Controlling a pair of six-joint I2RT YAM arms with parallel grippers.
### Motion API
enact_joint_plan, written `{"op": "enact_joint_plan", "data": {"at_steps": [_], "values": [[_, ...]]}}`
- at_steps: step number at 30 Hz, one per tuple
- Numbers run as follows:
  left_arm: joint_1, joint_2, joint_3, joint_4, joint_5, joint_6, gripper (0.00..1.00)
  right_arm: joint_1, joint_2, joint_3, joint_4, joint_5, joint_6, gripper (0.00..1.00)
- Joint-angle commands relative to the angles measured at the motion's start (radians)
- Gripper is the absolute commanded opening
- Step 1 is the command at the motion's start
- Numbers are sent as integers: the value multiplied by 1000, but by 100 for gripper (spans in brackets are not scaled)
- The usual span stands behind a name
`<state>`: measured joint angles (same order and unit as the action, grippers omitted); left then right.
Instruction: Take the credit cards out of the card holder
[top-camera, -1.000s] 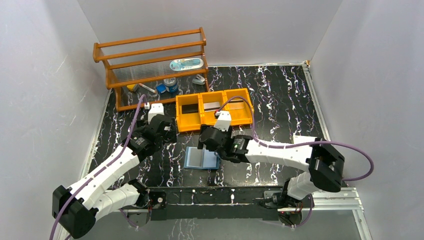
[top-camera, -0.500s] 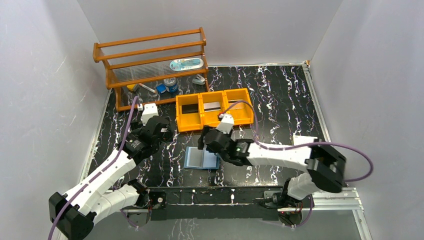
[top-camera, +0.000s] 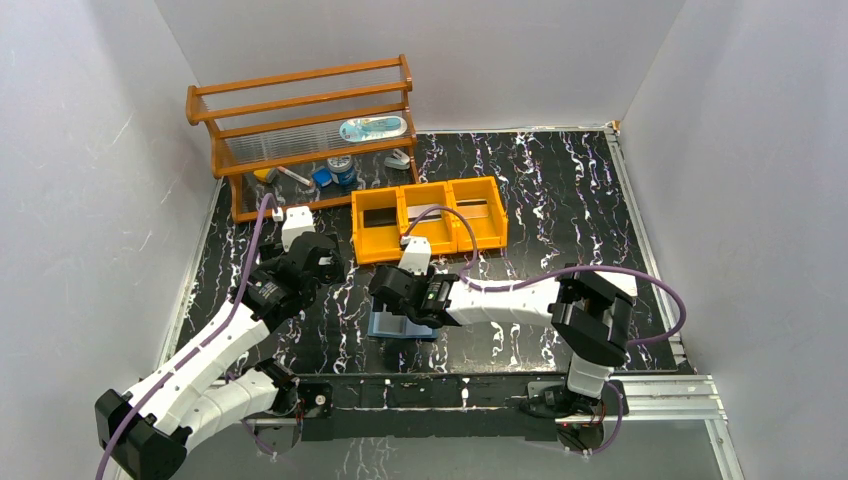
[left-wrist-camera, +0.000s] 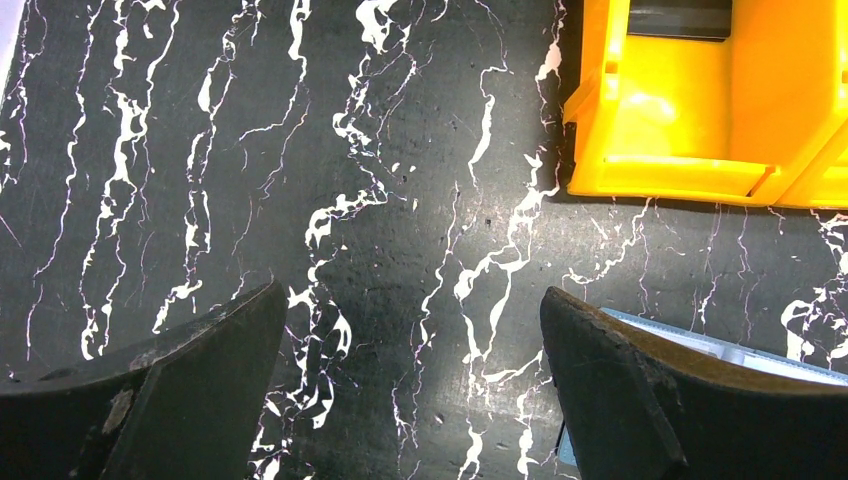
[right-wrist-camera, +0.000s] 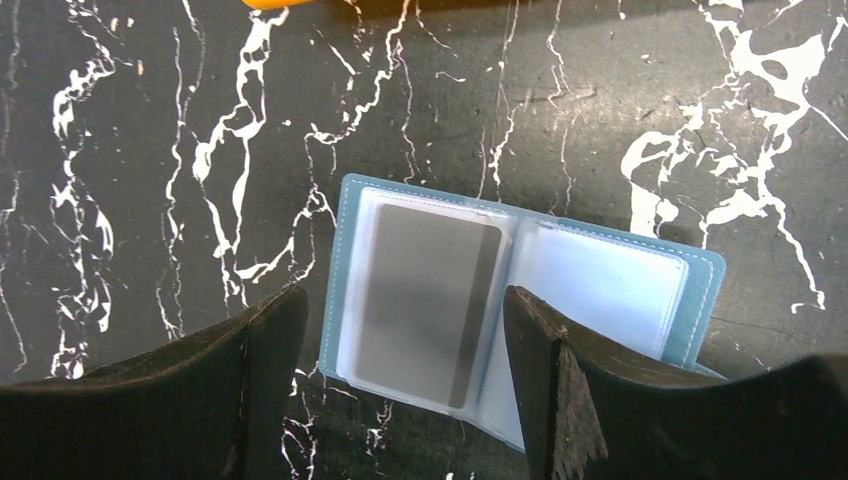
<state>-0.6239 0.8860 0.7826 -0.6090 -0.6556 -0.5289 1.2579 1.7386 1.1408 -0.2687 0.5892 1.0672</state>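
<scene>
1. Card holder (right-wrist-camera: 600, 290) directly beneath the right claw (right-wrist-camera: 403, 300): light blue, spread open like a book, flat on the black marbled table (right-wrist-camera: 150, 150), near the front edge in the overhead view.
2. Right claw: jaws well apart, clamped on nothing. Two black fingers (right-wrist-camera: 150, 400) flanking the holder's left page in the wrist view, one just off its left edge, the other over the fold and the lower right page. Contact with the holder: cannot tell.
3. Between those fingers: silver-grey card (right-wrist-camera: 425, 300) tucked in the clear left pocket, with a darker stripe down its right side. Right pocket clear and pale, contents not legible.
4. Left claw (left-wrist-camera: 412, 295): off to the left of the holder, jaws spread wide, gripping nothing, marbled table below the gap. A pale blue corner of the holder showing just beyond the right-hand finger.
5. Further out: orange tray (top-camera: 375, 250) just behind the holder, three compartments in a row. Dark card (top-camera: 378, 215) in the left one, second silver-grey card (top-camera: 425, 211) in the middle one, right one too small to read.
6. Farthest back, on the left: wooden rack (top-camera: 300, 140) near the rear wall, small items on its lowest level, too small to name.
</scene>
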Motion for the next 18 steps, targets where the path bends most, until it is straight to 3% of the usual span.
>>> {"op": "enact_joint_plan", "data": {"at_steps": [1, 10, 18], "values": [[6, -13, 34, -5, -14, 6, 98, 0, -4, 55, -48, -3, 29, 79], [7, -58, 29, -19, -50, -18, 98, 0, 122, 130, -75, -53, 38, 73], [7, -46, 32, -16, -37, -10, 98, 0, 247, 248, -302, 15, 138, 68]]}}
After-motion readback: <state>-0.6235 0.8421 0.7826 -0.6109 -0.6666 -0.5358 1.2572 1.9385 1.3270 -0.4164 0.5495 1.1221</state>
